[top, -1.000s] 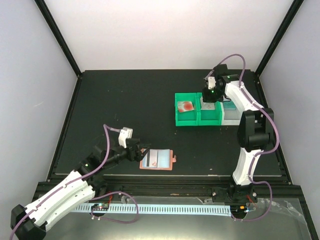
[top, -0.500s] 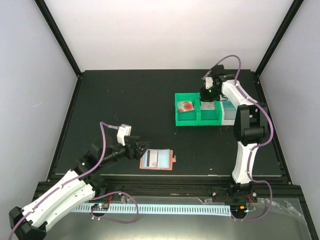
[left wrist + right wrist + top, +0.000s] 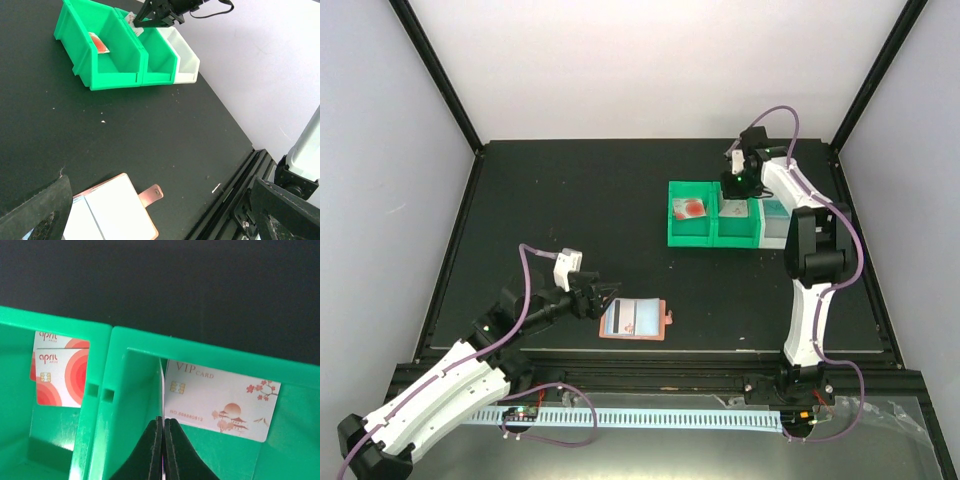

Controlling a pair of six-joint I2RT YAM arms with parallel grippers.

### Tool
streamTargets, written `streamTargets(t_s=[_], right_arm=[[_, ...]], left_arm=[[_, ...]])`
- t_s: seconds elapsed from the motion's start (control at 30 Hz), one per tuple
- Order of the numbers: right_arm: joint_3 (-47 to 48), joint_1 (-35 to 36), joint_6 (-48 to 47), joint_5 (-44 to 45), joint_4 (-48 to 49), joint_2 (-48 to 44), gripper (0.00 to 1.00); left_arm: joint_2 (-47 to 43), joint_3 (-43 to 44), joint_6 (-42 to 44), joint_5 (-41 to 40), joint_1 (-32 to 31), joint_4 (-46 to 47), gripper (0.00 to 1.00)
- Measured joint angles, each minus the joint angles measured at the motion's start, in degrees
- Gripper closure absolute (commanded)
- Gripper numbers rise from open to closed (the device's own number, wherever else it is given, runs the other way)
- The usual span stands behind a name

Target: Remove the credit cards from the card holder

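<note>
The salmon-pink card holder (image 3: 636, 320) (image 3: 115, 207) lies open near the table's front edge, its snap tab (image 3: 151, 194) pointing right. My left gripper (image 3: 607, 298) (image 3: 160, 187) stands open just left of it, its fingers wide apart and nothing between them. My right gripper (image 3: 736, 186) (image 3: 163, 421) is shut on a thin whitish credit card (image 3: 163, 387), seen edge-on inside the middle green bin (image 3: 137, 390). A VIP credit card (image 3: 220, 402) lies in that bin. A red-and-white credit card (image 3: 57, 375) (image 3: 692, 210) lies in the left green bin (image 3: 695, 240).
Two green bins and a white bin (image 3: 778, 232) (image 3: 186, 62) stand side by side at the back right. The black table ends in a metal rail (image 3: 235, 200) along its front edge. Pale walls close in the sides and back.
My right gripper has shifted a little toward the far side above the green bins, still shut on the card. The left arm edged slightly and then held still.
</note>
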Motion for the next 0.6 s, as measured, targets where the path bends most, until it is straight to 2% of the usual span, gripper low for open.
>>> streamTargets(t_s=[0.1,0.6], right_arm=[[0.59,0.02,0.00,0.87,0.57,0.55,0.94],[0.59,0.02,1.57,5.22,2.40,0.61,0.77]], left_arm=[[0.24,0.00,-0.48,0.26,0.00,0.00,0.01],[-0.52,0.07,-2.51,0.35,0.00,-0.22,0.02]])
